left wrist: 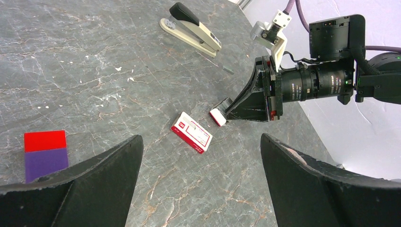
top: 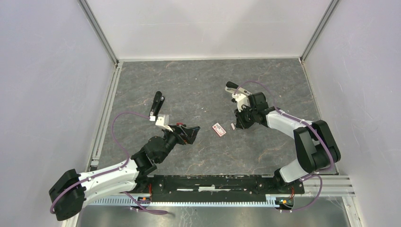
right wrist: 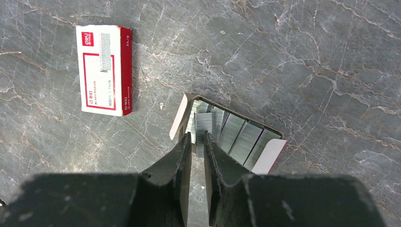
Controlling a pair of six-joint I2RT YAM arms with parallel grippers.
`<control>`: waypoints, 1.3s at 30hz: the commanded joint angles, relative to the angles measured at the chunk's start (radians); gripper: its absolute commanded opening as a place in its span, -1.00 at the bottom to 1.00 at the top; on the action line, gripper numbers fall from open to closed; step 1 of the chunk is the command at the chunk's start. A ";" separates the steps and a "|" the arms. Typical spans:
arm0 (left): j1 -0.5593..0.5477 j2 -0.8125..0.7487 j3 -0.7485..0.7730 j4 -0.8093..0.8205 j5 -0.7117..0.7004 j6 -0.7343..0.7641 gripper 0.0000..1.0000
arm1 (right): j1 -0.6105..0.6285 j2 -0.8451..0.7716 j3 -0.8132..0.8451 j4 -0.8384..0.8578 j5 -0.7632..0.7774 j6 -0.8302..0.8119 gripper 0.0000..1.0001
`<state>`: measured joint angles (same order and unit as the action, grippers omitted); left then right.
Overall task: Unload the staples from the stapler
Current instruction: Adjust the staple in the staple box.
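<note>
Judging unloading likely done: stapler upper centre of left-wrist view, staples on table beside it; left gripper wide open, empty; right gripper nearly closed, seemingly pinching strip in open tray

You have a grey, marble-veined tabletop in front of you. On it lies the stapler, beige with a black top. Just off its end you'll see a short grey strip of staples. Nearer the middle lies a red-and-white staple box, and close beside it an open cardboard tray packed with staple strips. A red-and-purple block sits well apart from these.
</note>
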<state>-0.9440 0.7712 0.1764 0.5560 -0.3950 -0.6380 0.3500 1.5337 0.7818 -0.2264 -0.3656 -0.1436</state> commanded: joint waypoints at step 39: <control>-0.001 0.005 0.008 0.031 -0.031 -0.041 0.99 | 0.002 -0.135 -0.026 0.014 0.043 -0.067 -0.52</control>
<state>-0.9440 0.7719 0.1761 0.5556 -0.3950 -0.6380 0.3576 1.4696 0.7704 -0.2329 -0.3420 -0.1677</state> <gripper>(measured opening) 0.993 0.243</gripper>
